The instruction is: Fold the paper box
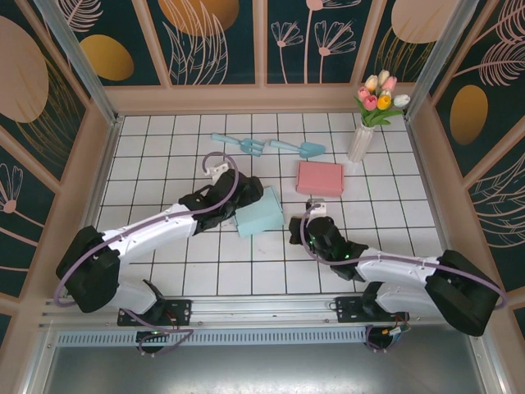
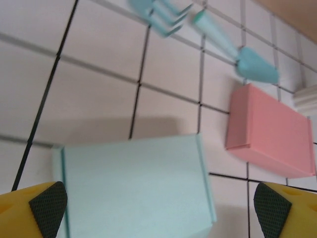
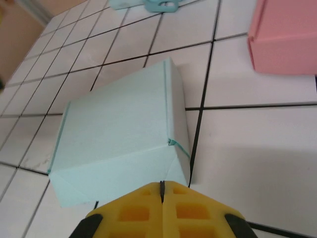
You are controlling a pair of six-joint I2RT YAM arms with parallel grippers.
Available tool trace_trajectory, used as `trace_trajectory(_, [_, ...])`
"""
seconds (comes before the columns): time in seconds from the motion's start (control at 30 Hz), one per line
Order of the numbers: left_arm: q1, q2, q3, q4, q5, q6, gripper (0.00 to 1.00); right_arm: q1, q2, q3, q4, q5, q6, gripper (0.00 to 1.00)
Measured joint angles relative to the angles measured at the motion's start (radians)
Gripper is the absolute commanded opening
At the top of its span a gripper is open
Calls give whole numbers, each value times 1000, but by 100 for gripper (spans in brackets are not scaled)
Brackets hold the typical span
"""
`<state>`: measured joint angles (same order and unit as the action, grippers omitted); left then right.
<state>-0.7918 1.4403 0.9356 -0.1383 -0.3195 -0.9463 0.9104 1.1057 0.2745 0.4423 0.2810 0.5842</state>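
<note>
Yellow fingers (image 3: pixel 141 210) of the right gripper (image 3: pixel 162 186) sit lowest in the right wrist view, pressed together so that just a thin dark seam runs between them; they hold nothing. Just ahead of their tips lies the teal paper box (image 3: pixel 119 144), closed up, with its near end face turned towards the fingers and a small ragged spot at one top corner. Whether the tips touch that face cannot be told.

On the other side, the left gripper (image 2: pixel 158 210) stands wide open. Its two dark pads (image 2: pixel 48 208) show at the bottom corners of the left wrist view, and the teal paper box (image 2: pixel 133 188) lies between them. The box's left edge is close to the left pad, while the right pad stands clear of the box, over bare tile.

From above, the teal paper box (image 1: pixel 260 216) rests slightly skewed near the middle of the white tiled table (image 1: pixel 164 148), with the left gripper (image 1: pixel 248 197) at its far-left side and the right gripper (image 1: pixel 294 235) just beside its right edge.

Beyond the box, a closed pink box (image 1: pixel 319 177) lies flat, apart from the teal one. Farther back are a teal toy rake (image 1: pixel 238 144) and a teal toy trowel (image 1: pixel 299 148), end to end and nearly touching. A white vase (image 1: pixel 359 144) of tulips (image 1: pixel 380 97) stands upright near the far right corner.
</note>
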Motion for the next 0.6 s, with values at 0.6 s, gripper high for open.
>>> trace_trajectory(0.6, [180, 364, 138, 212, 389, 382, 99, 0, -104, -59, -52, -108, 45, 0])
